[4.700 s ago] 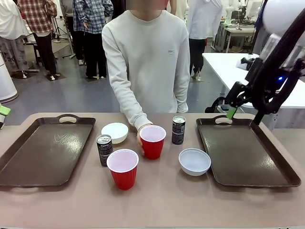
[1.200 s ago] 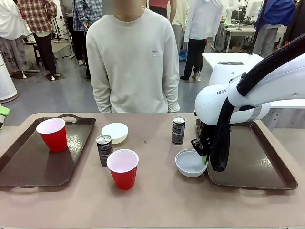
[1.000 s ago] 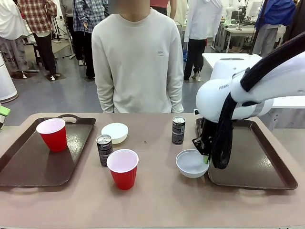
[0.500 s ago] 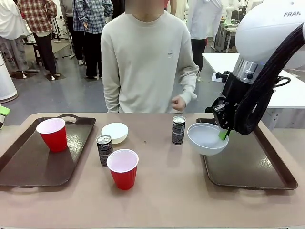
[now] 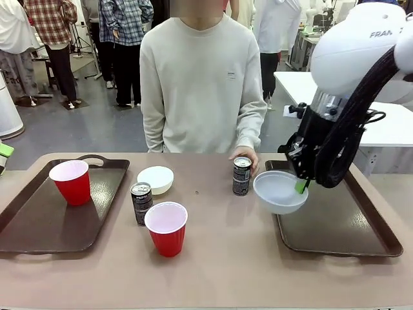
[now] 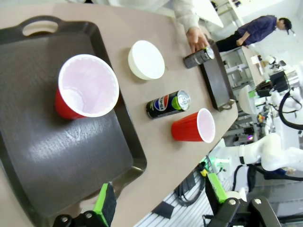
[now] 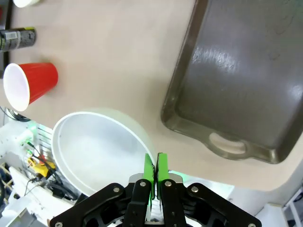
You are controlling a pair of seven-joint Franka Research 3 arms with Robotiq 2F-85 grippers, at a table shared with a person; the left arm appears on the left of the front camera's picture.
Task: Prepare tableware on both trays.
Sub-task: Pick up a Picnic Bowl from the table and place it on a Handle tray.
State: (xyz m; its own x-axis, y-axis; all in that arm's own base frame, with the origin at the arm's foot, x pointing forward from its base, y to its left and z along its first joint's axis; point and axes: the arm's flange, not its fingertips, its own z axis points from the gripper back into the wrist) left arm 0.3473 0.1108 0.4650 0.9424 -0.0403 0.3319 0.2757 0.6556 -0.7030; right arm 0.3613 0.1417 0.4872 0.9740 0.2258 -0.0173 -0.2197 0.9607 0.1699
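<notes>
Bowl (image 5: 279,192) pinched by its rim between the pressed-together green pads (image 7: 148,168) of the right gripper (image 5: 301,185), up in the air. Hangs off to the left of the fingers, toward the middle of the table (image 5: 219,271), roughly over the left rim of the right tray (image 5: 348,226). Probably needs a nudge rightward before going down flat inside. Easily the nearer arm for this one. Meanwhile left gripper (image 6: 160,197) spread wide over the near edge of the left tray (image 5: 39,219), holding nothing, red cup (image 5: 71,181) standing in there. Person's hand (image 5: 248,155) on the far can (image 5: 241,175).
</notes>
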